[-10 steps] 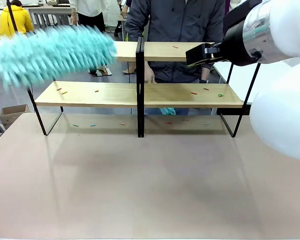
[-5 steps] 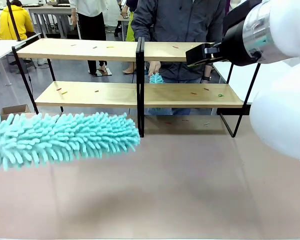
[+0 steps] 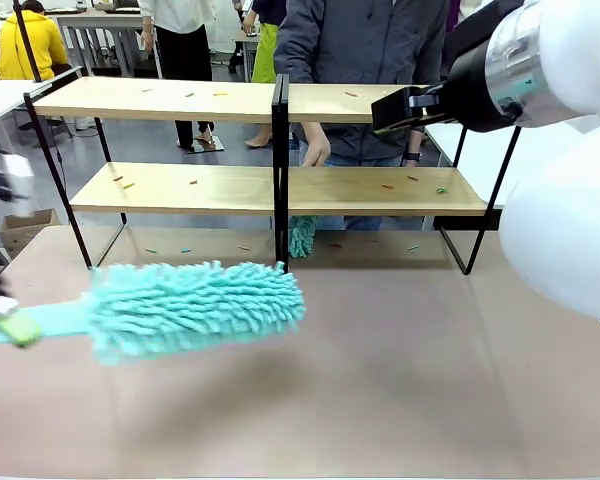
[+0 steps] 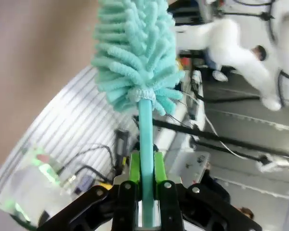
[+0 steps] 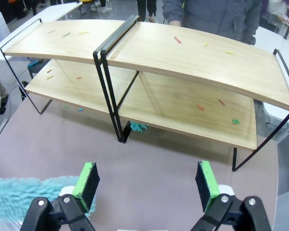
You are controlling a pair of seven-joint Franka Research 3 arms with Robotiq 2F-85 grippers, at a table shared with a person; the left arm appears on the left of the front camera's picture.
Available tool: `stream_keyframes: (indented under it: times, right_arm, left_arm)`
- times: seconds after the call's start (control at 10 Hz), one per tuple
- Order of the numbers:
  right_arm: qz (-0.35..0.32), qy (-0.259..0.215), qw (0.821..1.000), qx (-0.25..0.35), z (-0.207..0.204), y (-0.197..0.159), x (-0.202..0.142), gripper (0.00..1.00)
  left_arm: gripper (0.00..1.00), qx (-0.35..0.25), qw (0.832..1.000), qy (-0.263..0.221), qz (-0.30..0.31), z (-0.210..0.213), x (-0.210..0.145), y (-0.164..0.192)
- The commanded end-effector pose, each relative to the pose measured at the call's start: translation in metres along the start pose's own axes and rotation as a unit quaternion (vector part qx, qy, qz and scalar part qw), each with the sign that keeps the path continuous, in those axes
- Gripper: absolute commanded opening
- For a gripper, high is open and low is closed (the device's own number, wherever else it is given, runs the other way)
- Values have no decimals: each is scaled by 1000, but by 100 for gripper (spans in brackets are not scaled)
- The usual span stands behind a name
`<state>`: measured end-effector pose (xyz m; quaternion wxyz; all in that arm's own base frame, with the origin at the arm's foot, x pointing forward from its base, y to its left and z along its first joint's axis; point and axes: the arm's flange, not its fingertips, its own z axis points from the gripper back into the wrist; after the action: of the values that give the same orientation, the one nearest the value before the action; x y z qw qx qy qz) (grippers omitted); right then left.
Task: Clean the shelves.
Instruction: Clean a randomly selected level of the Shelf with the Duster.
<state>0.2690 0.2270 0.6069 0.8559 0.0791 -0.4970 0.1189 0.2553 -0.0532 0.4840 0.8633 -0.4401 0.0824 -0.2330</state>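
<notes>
Clamped the left hand on the thin handle of a teal chenille duster, green pads pressed to either side of it. Carried the fluffy head low over the brown counter, well short of the shelves and the central black upright, apart from every board. Held the right hand wide apart and empty, raised near the top right board. Found the shelves at the far side of the counter, both tiers dotted with small coloured scraps (more of them on the counter beneath the lower boards). Noted a person's hand hanging close behind the upright, and a second small teal duster showing below the lower board; could not tell the holder.

Judged several risks from here. Might have caught the head on the black frame on the way up, twisting the slim handle between the pads or nudging the light rack backward. Could have swept too fast and flicked scraps down onto the counter instead of gathering them. Might have brushed the person's hand, given that hand's closeness to the middle post. Could also have knocked the raised right hand during a pass along the top right board
</notes>
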Motion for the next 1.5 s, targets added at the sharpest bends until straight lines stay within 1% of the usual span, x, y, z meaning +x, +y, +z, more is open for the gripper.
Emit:
stream_keyframes:
  times: [0.0, 0.1, 0.2, 0.3, 0.4, 0.5, 0.6, 0.7, 0.8, 1.0, 1.1, 1.2, 1.3, 1.4]
  right_arm:
    - [-1, 0, 1000, 0, 0, 0, 1, 100]
    - [-1, 0, 1000, 0, 0, 0, 1, 100]
    - [-1, 0, 1000, 0, 0, 0, 1, 100]
    - [-1, 0, 1000, 0, 0, 0, 1, 100]
    - [-1, 0, 1000, 0, 0, 0, 1, 100]
    - [-1, 0, 1000, 0, 0, 0, 1, 100]
    - [-1, 0, 1000, 0, 0, 0, 1, 100]
    - [-1, 0, 1000, 0, 0, 0, 1, 100]
    - [-1, 0, 1000, 0, 0, 0, 1, 100]
    - [-1, 0, 1000, 0, 0, 0, 1, 100]
    - [-1, 0, 1000, 0, 0, 0, 1, 100]
    - [-1, 0, 1000, 0, 0, 0, 1, 100]
    - [-1, 0, 1000, 0, 0, 0, 1, 100]
    - [-1, 0, 1000, 0, 0, 0, 1, 100]
  left_arm:
    - [13, 41, 998, -41, 40, -48, 66, 4]
    - [13, 68, 993, -87, 50, -59, 90, 8]
    - [13, 59, 994, -66, 58, -61, 96, 9]
    - [13, 43, 996, -46, 60, -51, 92, 7]
    - [13, 5, 998, 24, 53, -31, 71, 8]
    - [13, -45, 994, 96, 34, -5, 37, 7]
    - [13, -89, 988, 127, 2, 32, -4, 7]
    - [13, -131, 987, 91, -29, 75, -43, 10]
    - [13, -143, 989, 8, -41, 108, -75, 14]
    - [13, -154, 984, -78, -44, 131, -102, 25]
    - [13, -164, 977, -130, -44, 143, -117, 32]
    - [13, -167, 965, -202, -30, 155, -133, 39]
    - [13, -167, 956, -239, -23, 160, -143, 43]
    - [13, -177, 944, -277, -19, 162, -145, 45]
